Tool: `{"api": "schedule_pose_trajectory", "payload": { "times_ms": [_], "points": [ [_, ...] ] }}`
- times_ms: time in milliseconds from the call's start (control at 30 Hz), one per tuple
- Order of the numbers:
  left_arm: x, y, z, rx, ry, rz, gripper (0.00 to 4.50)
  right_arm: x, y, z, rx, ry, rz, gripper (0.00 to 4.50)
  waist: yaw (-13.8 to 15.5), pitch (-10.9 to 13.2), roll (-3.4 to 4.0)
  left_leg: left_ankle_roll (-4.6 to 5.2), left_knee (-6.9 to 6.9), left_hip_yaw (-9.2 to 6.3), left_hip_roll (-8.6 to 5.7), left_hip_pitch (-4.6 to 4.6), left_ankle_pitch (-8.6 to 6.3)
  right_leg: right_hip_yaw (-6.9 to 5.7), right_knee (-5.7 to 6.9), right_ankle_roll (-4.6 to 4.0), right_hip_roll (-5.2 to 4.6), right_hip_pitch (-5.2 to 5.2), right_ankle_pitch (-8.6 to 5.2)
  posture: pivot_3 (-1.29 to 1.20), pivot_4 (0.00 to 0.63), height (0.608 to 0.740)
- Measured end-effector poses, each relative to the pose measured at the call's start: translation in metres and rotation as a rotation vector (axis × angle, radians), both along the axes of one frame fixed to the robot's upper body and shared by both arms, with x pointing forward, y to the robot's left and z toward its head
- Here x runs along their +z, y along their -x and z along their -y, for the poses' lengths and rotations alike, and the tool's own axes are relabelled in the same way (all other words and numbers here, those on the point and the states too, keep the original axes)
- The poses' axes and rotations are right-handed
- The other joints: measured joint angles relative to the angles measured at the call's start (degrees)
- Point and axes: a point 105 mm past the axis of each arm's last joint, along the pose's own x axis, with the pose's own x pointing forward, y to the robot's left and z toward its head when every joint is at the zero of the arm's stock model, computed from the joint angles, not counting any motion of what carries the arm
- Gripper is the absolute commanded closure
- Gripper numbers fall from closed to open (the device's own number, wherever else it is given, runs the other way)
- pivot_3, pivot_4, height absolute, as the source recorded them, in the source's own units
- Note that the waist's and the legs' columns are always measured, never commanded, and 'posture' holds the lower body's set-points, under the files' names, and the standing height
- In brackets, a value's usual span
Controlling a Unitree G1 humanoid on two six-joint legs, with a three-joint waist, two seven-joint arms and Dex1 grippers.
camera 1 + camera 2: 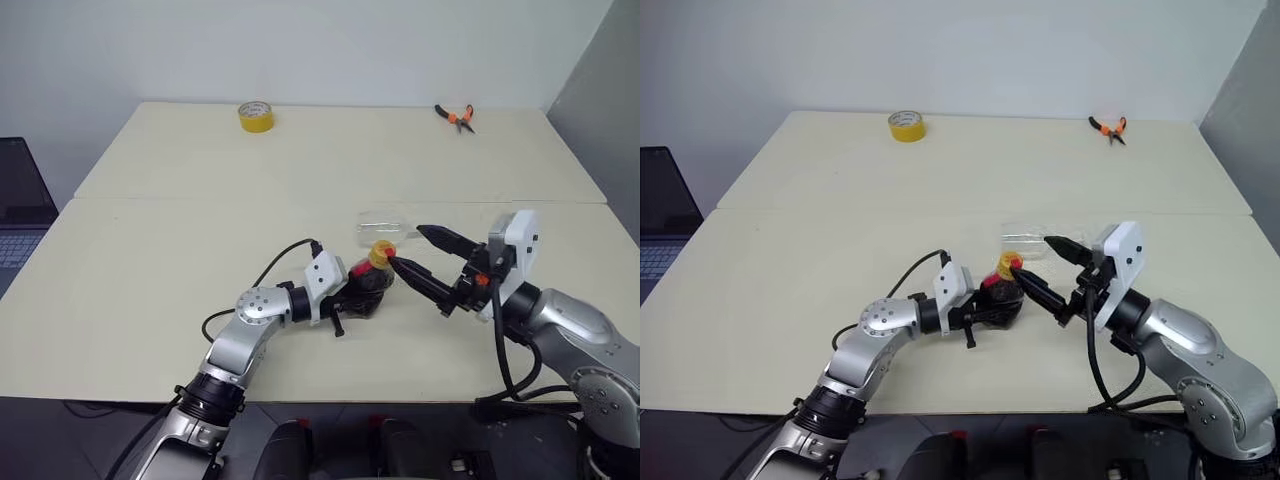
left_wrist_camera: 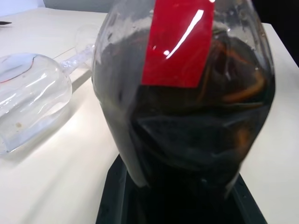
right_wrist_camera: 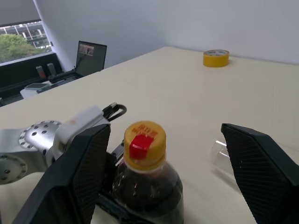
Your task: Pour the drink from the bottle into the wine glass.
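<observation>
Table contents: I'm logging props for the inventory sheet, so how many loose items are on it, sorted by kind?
Bottle: 1
Wine glass, lying on its side: 1
Yellow tape roll: 1
Orange-handled pliers: 1
Total: 4

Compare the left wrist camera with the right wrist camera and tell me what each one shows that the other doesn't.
Left wrist view alone: the red label on the bottle, up close, and the bowl of the wine glass, which lies on its side on the table.

Right wrist view alone: the bottle's yellow cap, the open right gripper with a finger on either side of it, the left gripper shut on the bottle, a roll of yellow tape and a laptop.

Both: the bottle of dark drink, the glass and the table.
</observation>
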Motion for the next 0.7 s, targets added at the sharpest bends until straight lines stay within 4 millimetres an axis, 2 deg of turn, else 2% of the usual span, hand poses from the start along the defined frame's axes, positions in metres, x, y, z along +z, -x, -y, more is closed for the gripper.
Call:
{"api": "schedule_pose_trajectory", "payload": {
  "times_ms": [233,400,533,700],
  "points": [
    [0.000,0.000,0.000,0.000,0.001,0.000,3.87,-0.008,-0.014,-0.009,-0.006,0.022,-0.018,0.46,0.01,0.00,0.00,0.00,0.00,0.00,0.00,0.00,0.00,0.00,0.00,0.00,0.00,-0.01,0.00,0.00,0.150,0.740],
    [0.000,0.000,0.000,0.000,0.000,0.000,3.87,-0.009,-0.014,-0.014,0.009,0.003,-0.023,0.46,0.00,0.00,0.00,0.00,0.00,0.00,0.00,0.00,0.00,0.00,0.01,0.00,0.00,-0.01,0.00,0.00,0.150,0.740],
    [0.000,0.000,0.000,0.000,0.000,0.000,3.87,-0.011,-0.015,-0.015,0.007,0.009,-0.026,1.35,0.00,0.00,0.00,0.00,0.00,0.00,0.01,0.00,0.00,0.00,0.01,0.00,0.00,-0.01,0.00,0.00,0.150,0.740],
    [0.000,0.000,0.000,0.002,-0.001,0.000,3.87,-0.012,-0.011,-0.021,0.044,0.010,-0.023,3.19,0.00,0.00,0.00,0.00,0.00,0.00,0.01,0.00,0.00,0.00,0.01,0.00,0.00,-0.01,0.00,0.00,0.150,0.740]
  ]
}}
